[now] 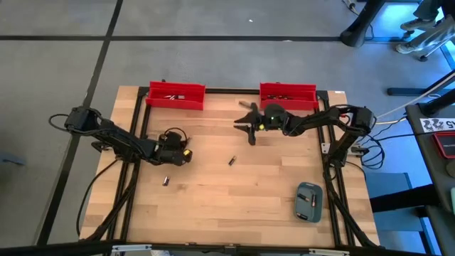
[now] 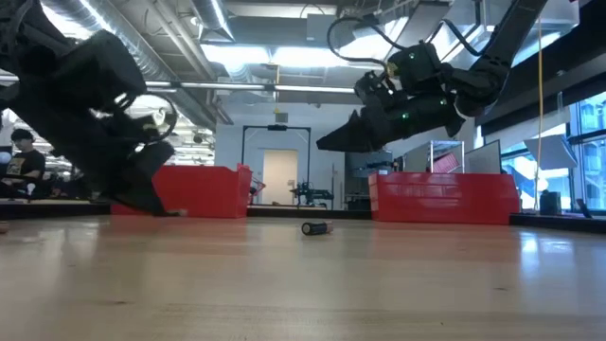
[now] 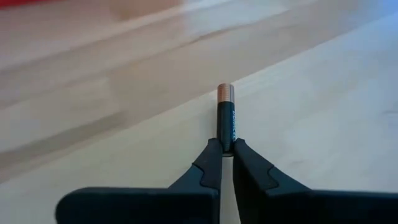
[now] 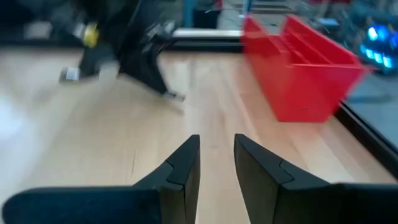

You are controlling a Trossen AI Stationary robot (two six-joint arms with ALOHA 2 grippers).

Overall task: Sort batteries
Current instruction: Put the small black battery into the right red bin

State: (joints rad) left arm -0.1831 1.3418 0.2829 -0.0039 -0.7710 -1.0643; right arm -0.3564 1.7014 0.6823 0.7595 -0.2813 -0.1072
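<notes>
We are looking down on a wooden table (image 1: 234, 206) with two red bins along its far edge, the left bin (image 1: 175, 95) and the right bin (image 1: 287, 96). The left gripper (image 3: 226, 152) is sitting low over the left part of the table, its fingers pinched nearly together on one end of a battery (image 3: 226, 118), a dark cell with a copper-coloured tip that is pointing away from the fingers. The right gripper (image 4: 216, 155) is hanging above the table in front of the right bin, its fingers standing a narrow gap apart and holding nothing. A second battery (image 1: 232, 161) is lying loose near the middle of the table, between the two arms. A third battery (image 1: 165, 180) is lying nearer the front, just beside the left gripper. A grey-blue case (image 1: 308, 201) is resting at the near right.
</notes>
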